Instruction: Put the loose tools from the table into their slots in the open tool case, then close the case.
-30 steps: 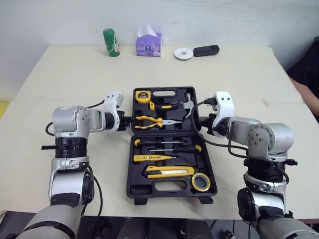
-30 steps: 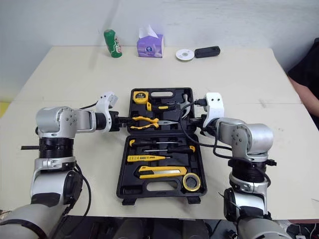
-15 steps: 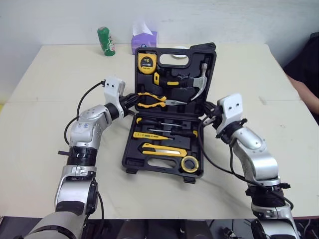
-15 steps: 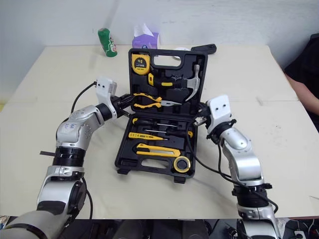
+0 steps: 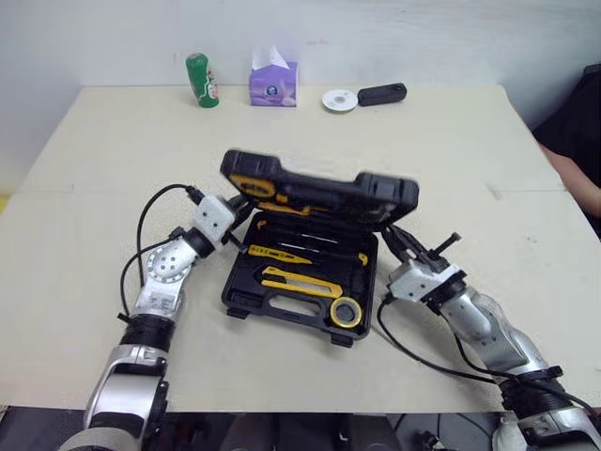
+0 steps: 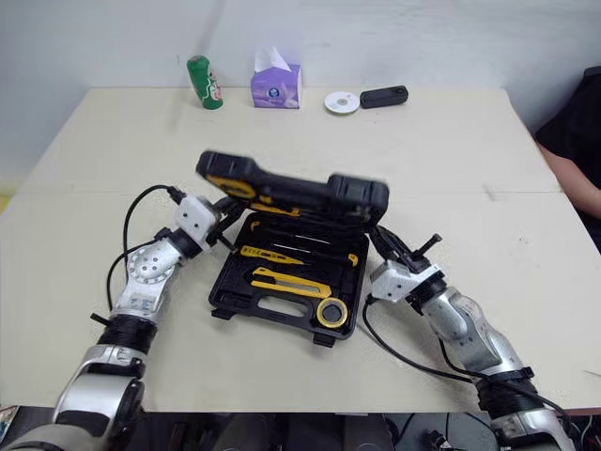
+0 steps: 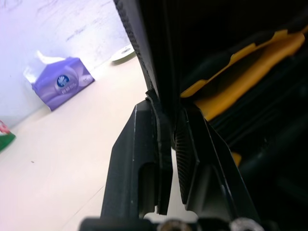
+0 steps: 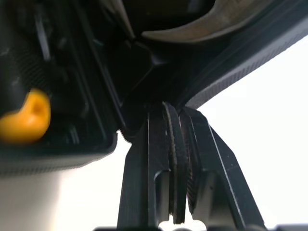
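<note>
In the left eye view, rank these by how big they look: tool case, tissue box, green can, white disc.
1. tool case, clearly largest
2. tissue box
3. green can, similar height to the box but slimmer
4. white disc, smallest

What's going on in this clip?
The robot is closing the tool case. Its left gripper and right gripper each pinch a side edge of the lid, which hangs tilted partway down, not yet shut. Tools such as the yellow utility knife and the tape roll sit in their slots underneath.
</note>
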You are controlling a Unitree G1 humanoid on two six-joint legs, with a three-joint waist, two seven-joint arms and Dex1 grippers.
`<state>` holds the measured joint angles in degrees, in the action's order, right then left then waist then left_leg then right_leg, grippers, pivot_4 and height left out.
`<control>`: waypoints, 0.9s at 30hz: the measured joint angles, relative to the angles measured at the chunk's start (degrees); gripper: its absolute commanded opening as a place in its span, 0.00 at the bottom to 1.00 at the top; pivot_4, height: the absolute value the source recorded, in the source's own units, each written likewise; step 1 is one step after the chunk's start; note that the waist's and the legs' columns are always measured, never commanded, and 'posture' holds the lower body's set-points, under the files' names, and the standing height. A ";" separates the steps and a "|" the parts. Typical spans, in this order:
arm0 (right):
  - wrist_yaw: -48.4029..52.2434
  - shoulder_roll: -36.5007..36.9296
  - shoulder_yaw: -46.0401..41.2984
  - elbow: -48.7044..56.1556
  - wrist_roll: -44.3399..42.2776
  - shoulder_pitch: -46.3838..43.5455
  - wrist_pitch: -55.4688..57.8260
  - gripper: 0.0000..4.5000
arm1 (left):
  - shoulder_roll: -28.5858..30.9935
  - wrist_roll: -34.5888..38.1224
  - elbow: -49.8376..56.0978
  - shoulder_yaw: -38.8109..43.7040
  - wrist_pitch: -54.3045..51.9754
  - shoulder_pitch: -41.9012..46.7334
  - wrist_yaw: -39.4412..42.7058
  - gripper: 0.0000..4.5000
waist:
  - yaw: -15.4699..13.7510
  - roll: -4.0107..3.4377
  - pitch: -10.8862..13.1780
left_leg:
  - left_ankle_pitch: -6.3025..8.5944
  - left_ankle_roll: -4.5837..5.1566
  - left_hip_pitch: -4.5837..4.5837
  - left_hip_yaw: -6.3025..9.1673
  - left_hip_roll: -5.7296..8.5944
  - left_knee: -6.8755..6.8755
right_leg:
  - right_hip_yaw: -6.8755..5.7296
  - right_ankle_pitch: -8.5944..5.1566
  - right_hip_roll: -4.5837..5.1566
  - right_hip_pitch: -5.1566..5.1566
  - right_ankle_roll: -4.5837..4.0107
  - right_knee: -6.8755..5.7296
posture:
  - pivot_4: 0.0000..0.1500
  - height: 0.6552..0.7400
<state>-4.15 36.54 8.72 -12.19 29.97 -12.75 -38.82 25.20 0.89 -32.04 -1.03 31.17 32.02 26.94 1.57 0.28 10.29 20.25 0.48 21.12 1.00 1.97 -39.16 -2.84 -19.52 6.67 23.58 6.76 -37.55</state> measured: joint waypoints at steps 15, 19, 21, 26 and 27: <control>10.07 9.43 -6.47 2.87 -10.41 15.69 -0.83 0.79 | 15.68 13.46 8.27 9.54 -22.75 -18.11 15.06 0.70 | -1.31 -0.07 -0.52 | 0.17 0.10 -0.95 0.19 -0.20 0.11 | -0.02 0.05 -0.05 -1.43 0.09 1.10 | 1.00 1.00; 20.78 11.59 -9.79 4.97 -25.77 21.70 3.62 0.79 | 16.42 14.27 9.60 11.18 -28.92 -17.56 15.45 0.70 | -1.85 -0.06 -0.52 | 0.19 0.10 -0.99 0.71 -0.22 0.07 | -0.10 0.09 -0.05 -1.95 0.14 1.50 | 1.00 1.00; 25.34 11.59 -10.86 6.70 -32.66 23.30 7.59 0.74 | 15.63 15.02 11.25 11.27 -31.19 -16.26 15.42 0.70 | -1.84 -0.06 -0.52 | 0.19 0.10 -0.97 0.77 -0.22 0.07 | -0.13 0.13 -0.02 -2.00 0.17 1.55 | 1.00 1.00; 37.95 12.92 -12.49 15.93 -48.32 29.34 20.21 0.28 | 12.45 16.47 15.83 10.19 -35.95 -11.93 16.56 0.57 | -1.74 -0.13 -0.49 | 0.20 0.07 -0.95 0.81 -0.28 0.08 | -0.19 0.15 -0.09 -2.02 0.17 1.51 | 1.00 1.00; 39.91 13.56 -12.50 17.71 -49.67 30.47 22.32 0.17 | 12.06 16.55 16.29 9.78 -36.39 -11.25 16.98 0.51 | -1.74 -0.13 -0.49 | 0.20 0.07 -0.95 0.81 -0.29 0.08 | -0.21 0.15 -0.10 -2.03 0.17 1.52 | 1.00 1.00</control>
<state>35.76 50.10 -3.78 5.52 -19.69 17.72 -16.50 37.26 17.43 -15.75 8.75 -5.22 20.78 43.91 -0.16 0.15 9.80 20.44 0.55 20.17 1.81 1.68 -39.08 -3.05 -19.37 6.57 21.55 6.93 -36.03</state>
